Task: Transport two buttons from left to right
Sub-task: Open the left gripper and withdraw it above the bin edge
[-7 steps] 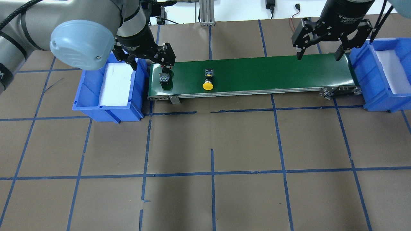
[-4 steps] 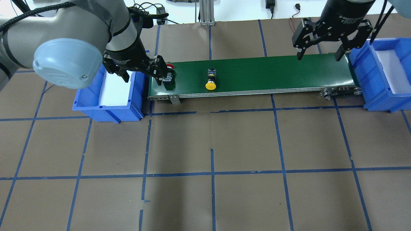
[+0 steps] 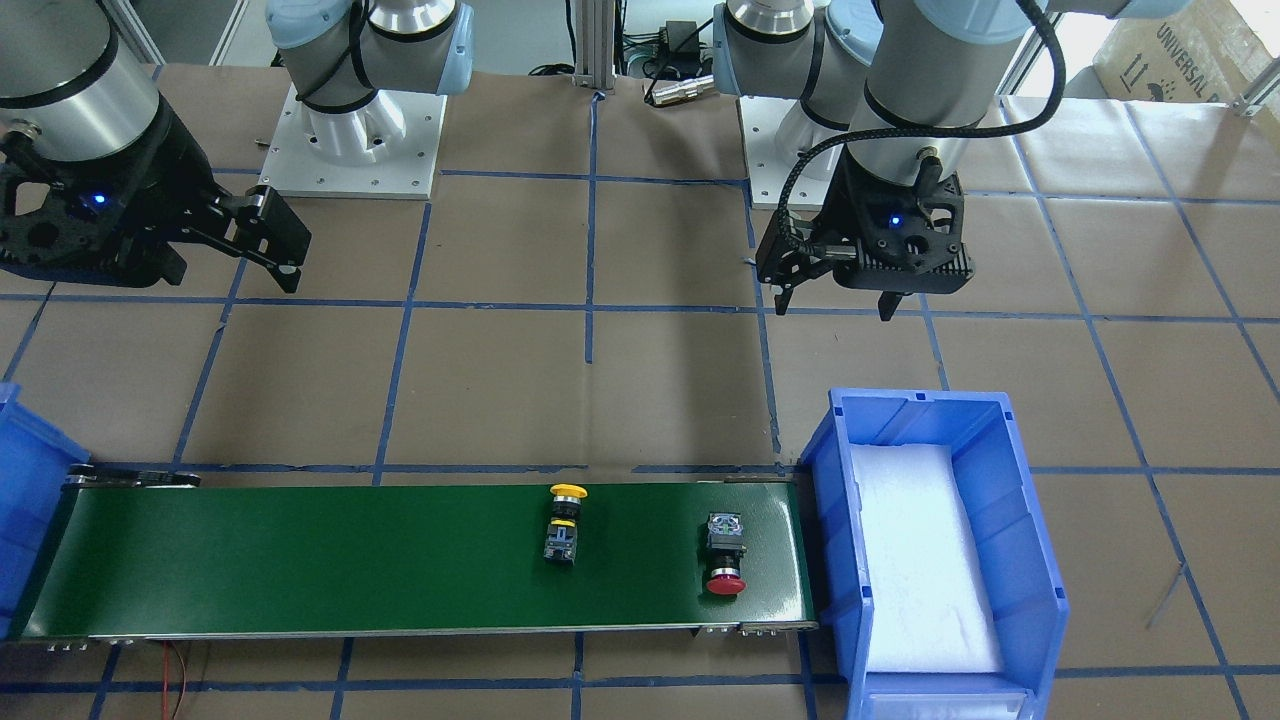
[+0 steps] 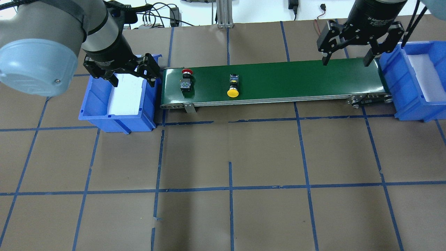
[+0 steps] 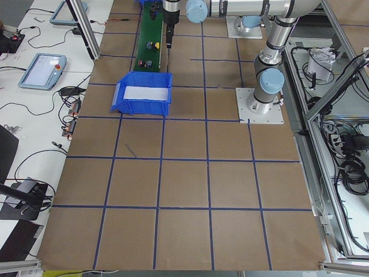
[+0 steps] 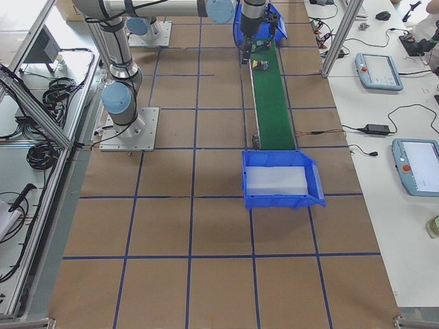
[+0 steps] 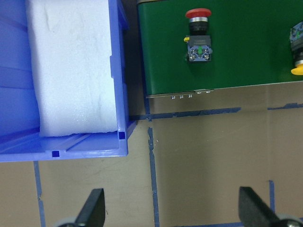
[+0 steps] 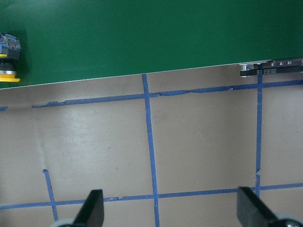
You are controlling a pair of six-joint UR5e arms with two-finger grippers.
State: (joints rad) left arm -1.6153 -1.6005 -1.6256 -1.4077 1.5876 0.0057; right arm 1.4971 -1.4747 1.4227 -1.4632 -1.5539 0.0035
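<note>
The red button [image 4: 186, 83] lies on its side at the left end of the green conveyor belt [image 4: 278, 76]; it also shows in the front view [image 3: 725, 560] and the left wrist view [image 7: 199, 40]. The yellow button [image 4: 232, 85] lies on the belt a little further right, also in the front view [image 3: 564, 522] and at the right wrist view's edge [image 8: 9, 61]. My left gripper [image 4: 134, 82] is open and empty above the brown paper in front of the belt's left end, apart from the red button. My right gripper [image 4: 345, 62] is open and empty above the brown paper in front of the belt.
The left bin holds only white foam [image 4: 127, 92]. A second blue bin [image 4: 393, 80] with foam stands at the belt's right end. Brown table paper with blue tape lines [image 4: 230, 188] lies in front of the belt. Cables and an aluminium post [image 4: 223, 14] are behind it.
My left gripper has pulled away from the red button and moved left, over the brown paper. The red button stays on the belt. Both buttons have shifted slightly right. The right arm has not moved.
</note>
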